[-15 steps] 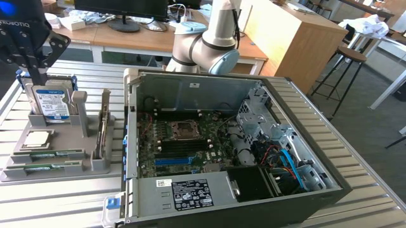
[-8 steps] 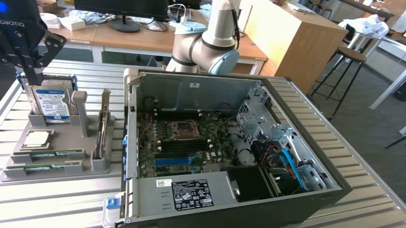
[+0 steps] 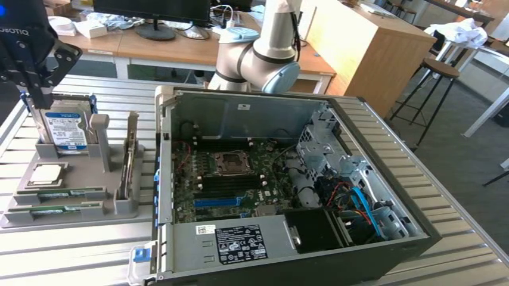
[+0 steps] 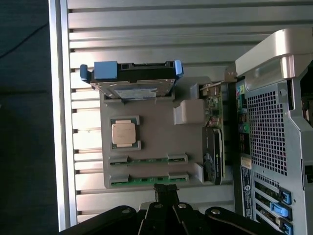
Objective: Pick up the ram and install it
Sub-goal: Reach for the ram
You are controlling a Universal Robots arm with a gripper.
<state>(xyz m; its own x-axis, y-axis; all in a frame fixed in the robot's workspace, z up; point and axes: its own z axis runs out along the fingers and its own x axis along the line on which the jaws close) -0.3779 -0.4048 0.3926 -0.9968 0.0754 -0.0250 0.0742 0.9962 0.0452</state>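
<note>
Gripper [image 3: 36, 92] is high in the upper left of the exterior view, hanging over the front part of the grey parts tray [image 3: 119, 205], nearer the ram sticks than the upright hard drive [image 3: 65, 130]. The fingers are pinched together with nothing between them (in the wrist view the two tips [image 4: 164, 188] meet in one point). It isn't touching anything.

The ram is in the tray, not picked. Two green sticks lie flat in the two slots at the tray's front edge, lower left of the exterior view. The front ram stick [image 3: 57, 210] and the second ram stick [image 3: 65, 193] just behind it are parallel, close but apart. In the wrist view the fingertips line up with the tray edge next to the front stick.

The square silver CPU [image 3: 46, 174] sits in its pocket behind the sticks, between them and the drive. An expansion card [image 3: 127, 161] stands on edge along the tray side nearest the PC case [image 3: 238, 107].

The case lies open on the slatted metal table [image 3: 80, 256] in the centre of the frame, with the motherboard [image 3: 230, 179] exposed. The arm base [image 3: 258, 56] stands behind the case, top centre.
</note>
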